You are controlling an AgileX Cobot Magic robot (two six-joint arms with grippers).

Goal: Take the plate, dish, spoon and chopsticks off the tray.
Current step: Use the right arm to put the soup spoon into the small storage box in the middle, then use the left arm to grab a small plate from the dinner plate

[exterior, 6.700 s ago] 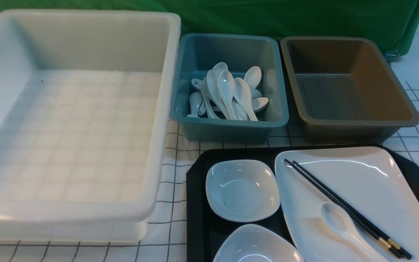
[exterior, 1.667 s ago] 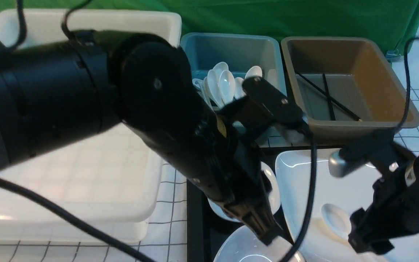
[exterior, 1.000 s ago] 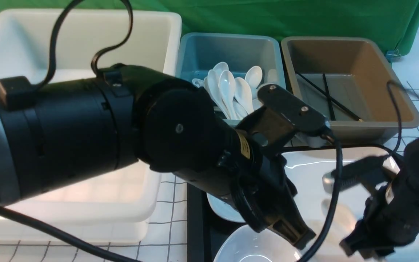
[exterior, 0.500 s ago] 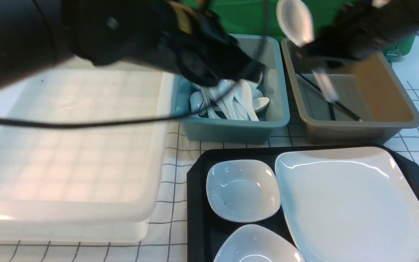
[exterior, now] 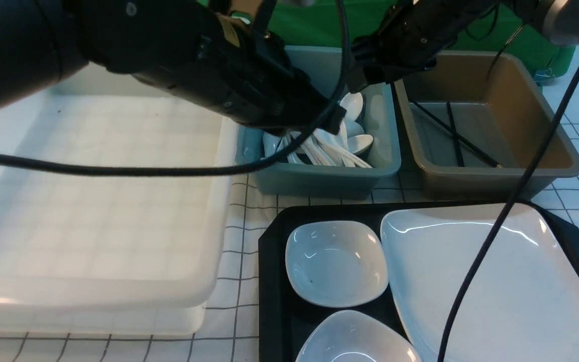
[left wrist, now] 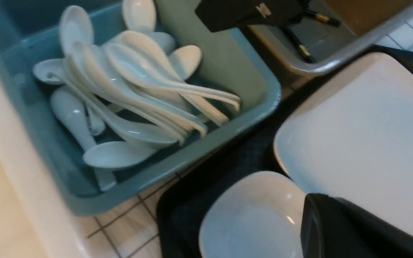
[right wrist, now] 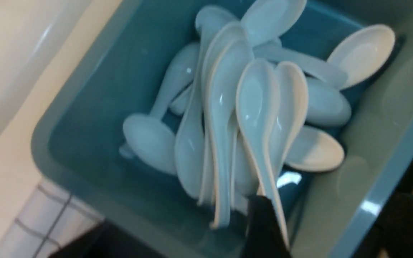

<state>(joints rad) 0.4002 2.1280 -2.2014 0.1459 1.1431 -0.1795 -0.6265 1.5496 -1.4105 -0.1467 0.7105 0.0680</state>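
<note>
Arms cross above the blue tub (exterior: 329, 176) in the front view and hide much of the spoon heap (exterior: 345, 143), with the left gripper (exterior: 327, 118) and right gripper (exterior: 360, 80) both over it. Both wrist views show the spoon (right wrist: 258, 104) clearly: it lies on top of the heap, its handle end clear of the black fingers (right wrist: 262, 229). The right gripper is open and has let go of it. The left wrist view shows a single finger (left wrist: 335, 229) in front of a small dish (left wrist: 249, 218), so that gripper's state cannot be told. That view alone picks out the gold bands on the chopsticks (exterior: 453, 133) lying in the brown tub (exterior: 495, 178). The front view alone takes in the plate (exterior: 520, 281), that dish and a second dish (exterior: 355, 339) together on the tray (exterior: 272, 301), on the gridded tabletop (exterior: 242, 251).
</note>
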